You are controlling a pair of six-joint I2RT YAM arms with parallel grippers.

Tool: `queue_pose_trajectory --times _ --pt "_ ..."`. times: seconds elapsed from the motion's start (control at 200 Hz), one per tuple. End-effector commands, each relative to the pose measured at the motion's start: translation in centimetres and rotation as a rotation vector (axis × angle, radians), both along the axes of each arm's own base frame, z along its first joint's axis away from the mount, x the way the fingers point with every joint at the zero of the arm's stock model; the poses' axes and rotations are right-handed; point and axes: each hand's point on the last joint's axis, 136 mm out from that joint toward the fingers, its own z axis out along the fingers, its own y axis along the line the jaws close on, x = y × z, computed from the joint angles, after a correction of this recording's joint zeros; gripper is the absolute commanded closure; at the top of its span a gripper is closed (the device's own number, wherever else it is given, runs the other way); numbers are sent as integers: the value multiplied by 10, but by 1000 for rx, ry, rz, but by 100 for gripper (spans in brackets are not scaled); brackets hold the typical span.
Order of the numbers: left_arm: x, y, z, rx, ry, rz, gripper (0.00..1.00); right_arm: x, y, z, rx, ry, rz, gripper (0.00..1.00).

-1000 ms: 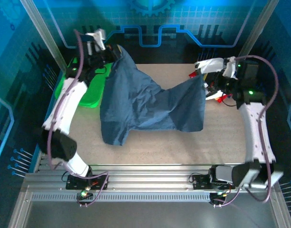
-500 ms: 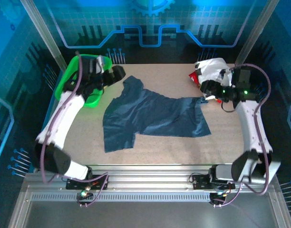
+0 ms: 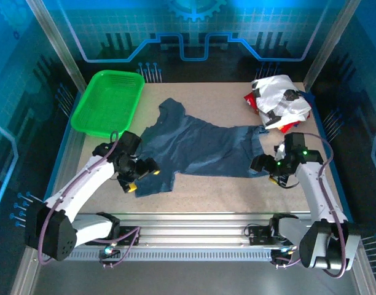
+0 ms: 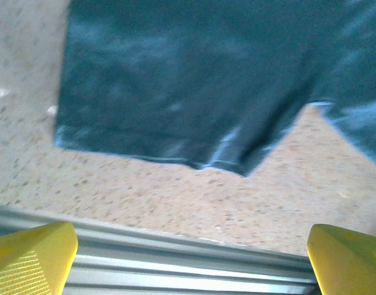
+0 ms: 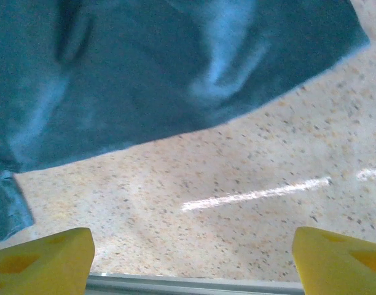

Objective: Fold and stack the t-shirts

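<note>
speckled table [image 3: 206, 198] bears a slate-blue t-shirt [image 3: 200, 147]; overhead adds white t-shirts [image 3: 280, 95]; left claw [image 4: 191, 253], right claw [image 5: 191, 255] apart.

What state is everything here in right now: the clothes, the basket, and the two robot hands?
dark blue t-shirt: spread out on the table, wrinkled, not folded.
white and red t-shirts: crumpled in a heap at the far right corner, not folded.
green basket: upright at the far left corner, looks empty.
left hand: open, holding nothing, by the shirt's near left edge.
right hand: open, holding nothing, by the shirt's right edge.
</note>
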Motion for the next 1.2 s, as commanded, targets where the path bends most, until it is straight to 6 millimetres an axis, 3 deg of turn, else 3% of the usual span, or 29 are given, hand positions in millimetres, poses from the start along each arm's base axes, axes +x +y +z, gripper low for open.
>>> queue_pose_trajectory --times 0.0,0.12,0.23,0.615,0.79,0.945,1.196 --pt "-26 12 -25 54 114 86 6 -6 -4 -17 -22 53 -47 15" --pt "-40 21 -47 101 168 86 10 -4 -11 -32 -35 73 -98 16" --pt "-39 24 -60 114 162 111 12 0 -15 -37 -45 72 -126 16" --pt "-9 27 -85 135 85 168 31 18 -40 -43 -54 43 -198 18" --pt "4 28 -97 110 56 186 55 24 -49 -42 -62 36 -208 18" --pt "13 22 -97 77 32 173 83 26 -53 -51 -70 51 -211 19" --pt "22 17 -83 52 -16 149 100 45 -62 -62 -73 48 -232 31"
